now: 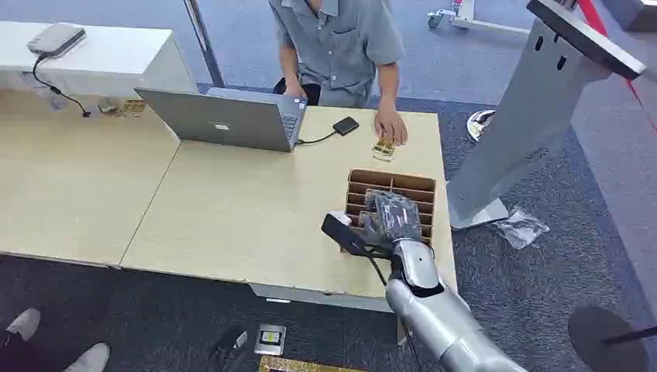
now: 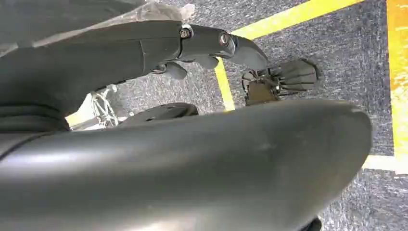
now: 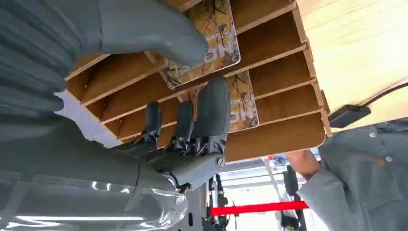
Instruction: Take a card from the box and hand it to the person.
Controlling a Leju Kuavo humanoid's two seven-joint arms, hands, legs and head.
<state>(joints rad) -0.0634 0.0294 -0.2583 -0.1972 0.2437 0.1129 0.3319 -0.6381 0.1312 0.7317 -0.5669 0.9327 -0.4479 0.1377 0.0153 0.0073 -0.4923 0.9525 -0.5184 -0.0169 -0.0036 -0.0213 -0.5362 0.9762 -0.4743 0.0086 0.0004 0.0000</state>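
The right hand [image 1: 390,218] is down over the slotted brown wooden card box [image 1: 424,188], which sits at about four o'clock on the pale wooden table [image 1: 232,217], close to the person in the grey shirt [image 1: 341,39] at twelve. Handy placement, that: the box is within the robot's reach, and the handover should be short. From the right wrist, the thumb [image 3: 159,33] lies on one face of a gold-patterned card with rounded corners [image 3: 216,43] standing in its slot, dark fingers [image 3: 211,110] reaching into the next slots, where a second patterned card [image 3: 243,103] stands. Is it pinched? I cannot tell; the fingers look parted around it, not yet clamped. The silver forearm rises from five o'clock, wrist bent down over the box. The left hand [image 2: 96,53] hangs over carpet, its grasp unreadable. The person's hand [image 1: 390,126] rests on the table beside another small gold card [image 1: 383,149], near a grey laptop [image 1: 225,116].
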